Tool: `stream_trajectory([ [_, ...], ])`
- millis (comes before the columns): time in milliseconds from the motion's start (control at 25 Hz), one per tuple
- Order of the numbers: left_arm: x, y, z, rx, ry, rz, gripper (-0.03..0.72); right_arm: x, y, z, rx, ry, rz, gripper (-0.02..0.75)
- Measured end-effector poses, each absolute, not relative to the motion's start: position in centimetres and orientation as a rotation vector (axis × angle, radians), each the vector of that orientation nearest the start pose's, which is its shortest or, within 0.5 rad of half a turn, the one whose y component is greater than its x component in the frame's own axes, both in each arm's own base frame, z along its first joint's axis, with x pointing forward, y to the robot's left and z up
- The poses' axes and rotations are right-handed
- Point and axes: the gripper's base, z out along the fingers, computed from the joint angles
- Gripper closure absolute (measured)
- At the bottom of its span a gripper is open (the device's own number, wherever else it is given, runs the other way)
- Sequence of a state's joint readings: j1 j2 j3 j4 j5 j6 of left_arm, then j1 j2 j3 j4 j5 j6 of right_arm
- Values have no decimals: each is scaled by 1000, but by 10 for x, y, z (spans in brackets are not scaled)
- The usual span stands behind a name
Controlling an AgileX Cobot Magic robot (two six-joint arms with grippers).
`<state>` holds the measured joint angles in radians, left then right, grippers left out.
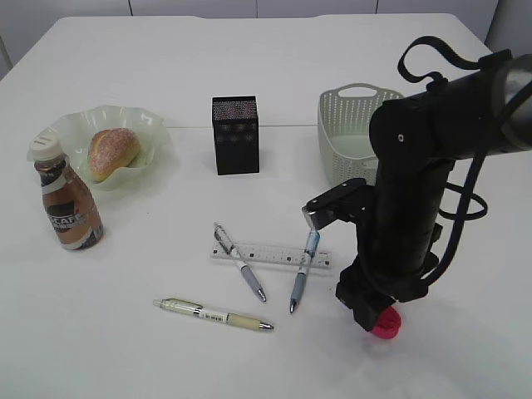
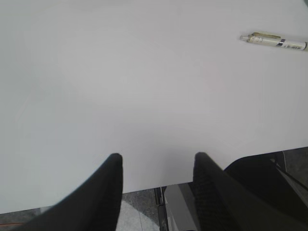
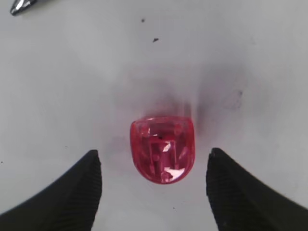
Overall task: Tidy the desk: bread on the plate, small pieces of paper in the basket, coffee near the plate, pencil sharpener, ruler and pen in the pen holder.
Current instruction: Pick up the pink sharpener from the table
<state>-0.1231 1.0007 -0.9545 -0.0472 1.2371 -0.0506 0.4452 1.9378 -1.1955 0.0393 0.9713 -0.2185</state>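
Observation:
The red pencil sharpener (image 3: 162, 149) lies on the white desk (image 1: 125, 349), between the fingers of my open right gripper (image 3: 154, 155), which do not touch it. In the exterior view the sharpener (image 1: 386, 322) shows under the right arm. The clear ruler (image 1: 270, 254) lies mid-desk with two pens (image 1: 239, 262) (image 1: 303, 270) across it and a third pen (image 1: 214, 314) in front. The bread (image 1: 112, 152) rests on the green plate (image 1: 150, 125), with the coffee (image 1: 66, 204) beside it. The black pen holder (image 1: 236, 135) and the basket (image 1: 349, 133) stand behind. My left gripper (image 2: 156, 161) is open and empty. The small pieces of paper are out of view.
The left gripper hangs over the desk's near edge (image 2: 144, 185), with floor and a dark frame below. A cream pen (image 2: 274, 41) lies at the far right of the left wrist view. The right arm (image 1: 416, 191) hides part of the basket.

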Motion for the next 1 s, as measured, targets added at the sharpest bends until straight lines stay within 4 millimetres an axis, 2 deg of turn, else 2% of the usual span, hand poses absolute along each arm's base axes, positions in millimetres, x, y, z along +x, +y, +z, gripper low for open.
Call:
stream_trajectory([
  [200,161,-24,329,91,2769,-111,335,311,152,144,-1019,3023,42,239],
  [440,161,-24,329,91,2769,-111,335,312,152,127,-1036,3067,34,240],
  [1000,161,-24,329,91,2769,-111,335,313,153,117,-1040,3075,33,241],
])
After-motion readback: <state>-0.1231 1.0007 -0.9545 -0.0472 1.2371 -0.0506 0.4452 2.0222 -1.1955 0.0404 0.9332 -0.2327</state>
